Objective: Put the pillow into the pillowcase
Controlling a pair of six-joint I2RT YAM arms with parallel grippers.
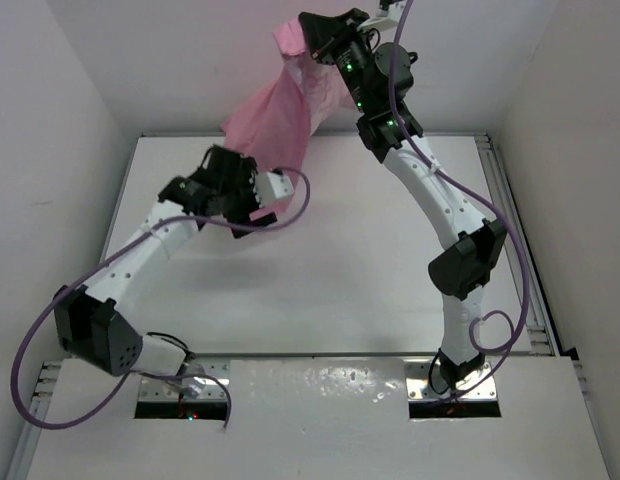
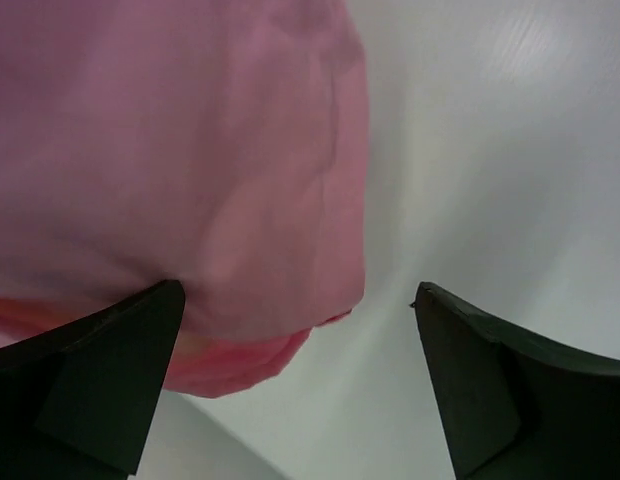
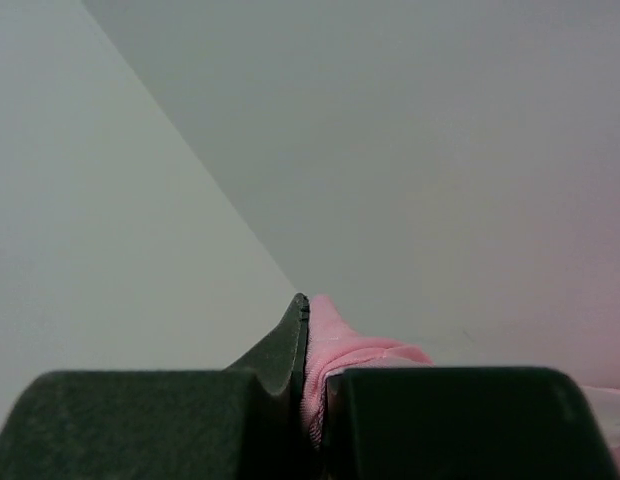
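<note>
The pink satin pillowcase [image 1: 280, 115] hangs in the air at the back of the table. My right gripper [image 1: 312, 42] is shut on its top edge and holds it high; the pinched pink fabric [image 3: 335, 345] shows between its fingers. The case bulges as if filled, but the pillow itself is hidden. My left gripper [image 1: 252, 195] is open just below the case's lower end. In the left wrist view the pink case [image 2: 180, 160] fills the upper left, above the left finger [image 2: 100, 370], with its lower corner reaching between the jaws.
The white table [image 1: 320, 270] lies below, with white walls [image 1: 50, 120] at left, back and right. A metal rail [image 1: 510, 220] runs along the table's right edge. Purple cables loop off both arms.
</note>
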